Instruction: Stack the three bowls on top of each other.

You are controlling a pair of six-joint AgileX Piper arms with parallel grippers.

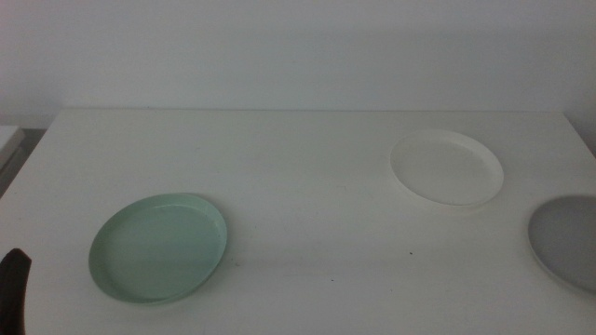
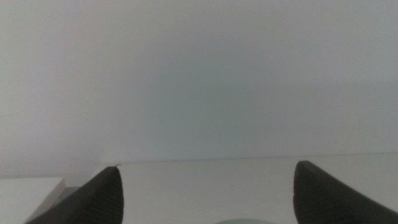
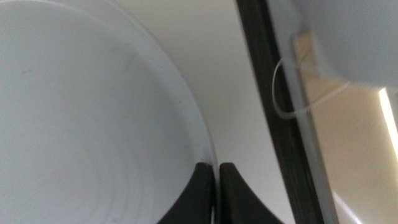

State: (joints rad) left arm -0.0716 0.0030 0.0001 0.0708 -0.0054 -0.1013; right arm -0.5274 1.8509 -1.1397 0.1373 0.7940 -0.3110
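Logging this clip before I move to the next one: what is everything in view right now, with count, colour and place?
mint green bowl: 1, mint green, near left part of the table, on its own
white bowl: 1, white, far right part of the table, on its own
grey bowl: 1, grey, at the table's right side, cut off by the middle view's edge
table: 1, white, under all three bowls
cable: 1, white, beyond the table's edge in the right wrist view
left gripper: 1, dark, jaws wide open, waiting at the near left by the mint green bowl
right gripper: 1, dark, jaws closed, apparently on the grey bowl's rim, outside the middle view
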